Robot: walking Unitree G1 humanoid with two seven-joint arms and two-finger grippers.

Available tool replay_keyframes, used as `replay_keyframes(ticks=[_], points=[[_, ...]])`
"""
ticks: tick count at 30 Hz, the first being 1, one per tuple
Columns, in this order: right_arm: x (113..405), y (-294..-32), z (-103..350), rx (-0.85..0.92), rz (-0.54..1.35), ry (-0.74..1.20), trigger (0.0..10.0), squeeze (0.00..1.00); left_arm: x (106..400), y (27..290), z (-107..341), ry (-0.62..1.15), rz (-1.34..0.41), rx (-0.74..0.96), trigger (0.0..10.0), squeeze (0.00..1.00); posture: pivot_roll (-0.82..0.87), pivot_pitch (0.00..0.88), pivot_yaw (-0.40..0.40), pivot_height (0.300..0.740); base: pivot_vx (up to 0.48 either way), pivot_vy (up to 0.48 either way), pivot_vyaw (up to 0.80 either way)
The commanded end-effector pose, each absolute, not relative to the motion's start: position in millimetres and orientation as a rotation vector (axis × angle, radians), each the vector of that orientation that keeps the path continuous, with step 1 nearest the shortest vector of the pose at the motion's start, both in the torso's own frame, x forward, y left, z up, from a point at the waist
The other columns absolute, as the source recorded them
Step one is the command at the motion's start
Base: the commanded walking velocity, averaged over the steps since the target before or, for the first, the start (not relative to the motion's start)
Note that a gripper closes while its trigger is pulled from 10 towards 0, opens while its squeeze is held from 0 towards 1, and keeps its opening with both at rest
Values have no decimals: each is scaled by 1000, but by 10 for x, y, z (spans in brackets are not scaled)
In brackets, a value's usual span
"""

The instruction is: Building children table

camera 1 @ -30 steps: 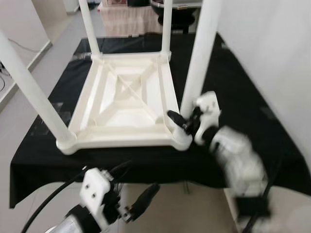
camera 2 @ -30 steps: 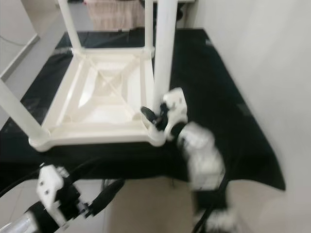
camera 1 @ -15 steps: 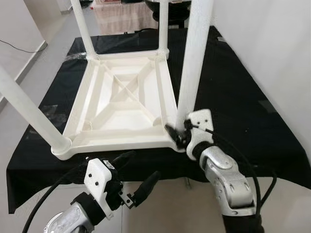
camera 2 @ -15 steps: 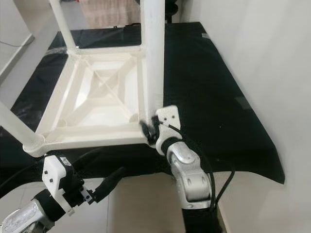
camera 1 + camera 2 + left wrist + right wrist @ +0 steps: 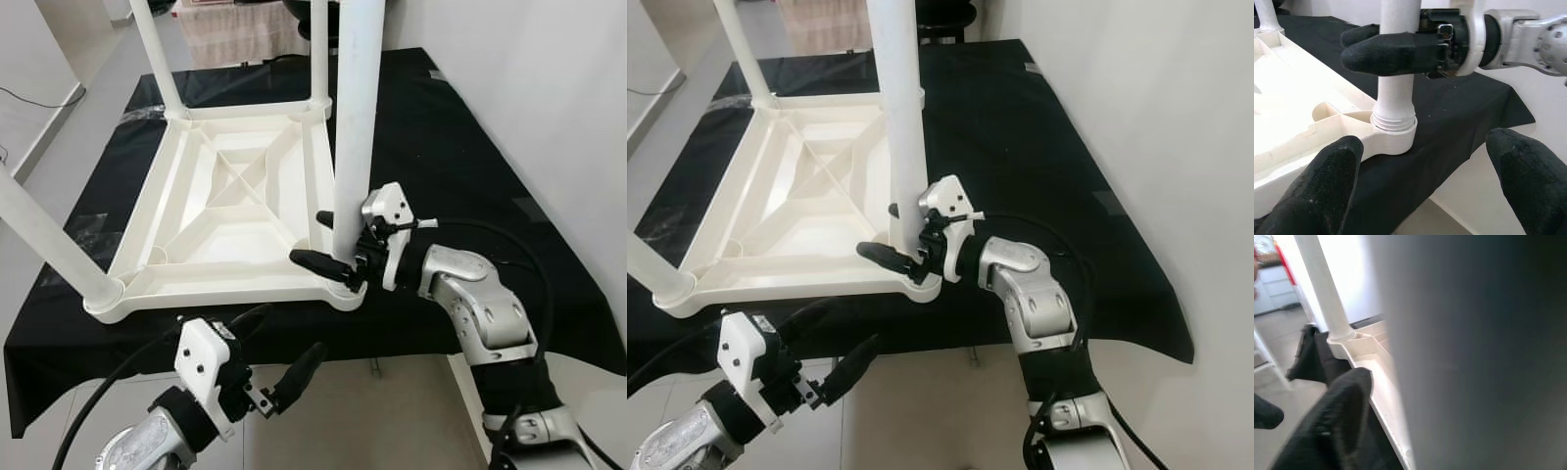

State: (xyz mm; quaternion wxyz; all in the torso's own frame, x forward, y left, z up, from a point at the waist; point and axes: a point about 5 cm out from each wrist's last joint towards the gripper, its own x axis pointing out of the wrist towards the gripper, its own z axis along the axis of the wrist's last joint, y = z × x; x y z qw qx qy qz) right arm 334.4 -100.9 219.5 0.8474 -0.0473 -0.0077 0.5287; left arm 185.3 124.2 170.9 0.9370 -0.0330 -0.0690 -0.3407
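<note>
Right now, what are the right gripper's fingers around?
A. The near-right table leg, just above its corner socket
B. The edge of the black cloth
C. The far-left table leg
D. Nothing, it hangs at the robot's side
A. The right gripper has one black finger on each side of the near-right leg, just above where the leg enters the corner socket of the upturned tabletop.

2 head views down on the upturned table (image 5: 235,196); 2 wrist views close on its near-right leg (image 5: 1396,58).
</note>
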Motion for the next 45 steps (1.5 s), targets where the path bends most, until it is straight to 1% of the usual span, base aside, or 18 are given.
replay_keyframes(ticks=[1,9,14,17,19,20,22,27,28,29,30,32,33,38,39,41,42,45], points=[[3352,-920,2202,-88,1174,-25,0,0,1830,1244,1683,-130,-690,-66,10000,0,35,200,18,740,0,0,0],[3478,-961,2273,-42,1185,-30,0,0,1809,1222,1690,-133,-685,-65,10000,0,36,206,10,740,0,0,0],[3440,-1139,2236,-74,1025,-11,0,0,1811,1200,1696,-140,-684,-66,10000,0,16,218,-7,740,0,0,0],[3133,-1215,1795,-9,268,117,0,0,1829,1237,1720,-149,-680,-62,10000,0,-17,240,-18,740,0,0,0],[3133,-1215,1795,-9,268,117,0,0,1829,1237,1720,-149,-680,-62,10000,0,-17,240,-18,740,0,0,0],[2955,-1124,1678,-2,227,139,0,0,1842,1242,1726,-154,-677,-60,10000,0,-19,241,-11,740,0,0,0],[2830,-894,1537,4,371,168,0,0,1871,1234,1714,-155,-677,-57,10000,0,-11,212,-11,740,0,0,0],[2985,-865,1572,-30,421,116,0,0,1888,1215,1698,-152,-681,-56,10000,0,2,200,-20,740,0,0,0],[3027,-852,1586,-46,440,107,10000,0,1885,1206,1696,-153,-679,-54,10000,0,4,201,-24,740,0,0,0],[3027,-852,1586,-46,440,107,10000,0,1885,1206,1696,-153,-679,-54,10000,0,4,201,-24,740,0,0,0],[3060,-823,1614,-48,497,94,10000,843,1884,1202,1695,-156,-671,-52,10000,0,4,196,-24,740,0,0,0],[3045,-792,1650,-48,510,90,10000,843,1883,1199,1695,-159,-665,-52,10000,0,4,196,-24,740,0,0,0],[3050,-780,1702,-33,531,76,10000,1000,1884,1196,1695,-161,-661,-51,10000,0,5,193,-27,740,0,0,0],[3102,-779,1870,11,773,28,10000,1000,1888,1187,1688,-162,-657,-53,10000,0,9,183,-29,740,0,0,0],[3118,-799,1922,-18,881,-2,10000,698,1888,1183,1686,-162,-658,-53,10000,0,9,181,-28,740,0,0,0],[3129,-817,1951,-45,946,-21,10000,698,1889,1181,1684,-162,-658,-54,10000,0,9,181,-28,740,0,0,0],[3148,-841,1952,-72,1011,-17,10000,0,1891,1176,1681,-162,-659,-54,10000,0,16,173,-28,740,0,0,0],[3214,-880,1965,-90,1085,-11,10000,0,1892,1166,1674,-162,-661,-54,10000,0,22,170,-24,740,0,0,0]])
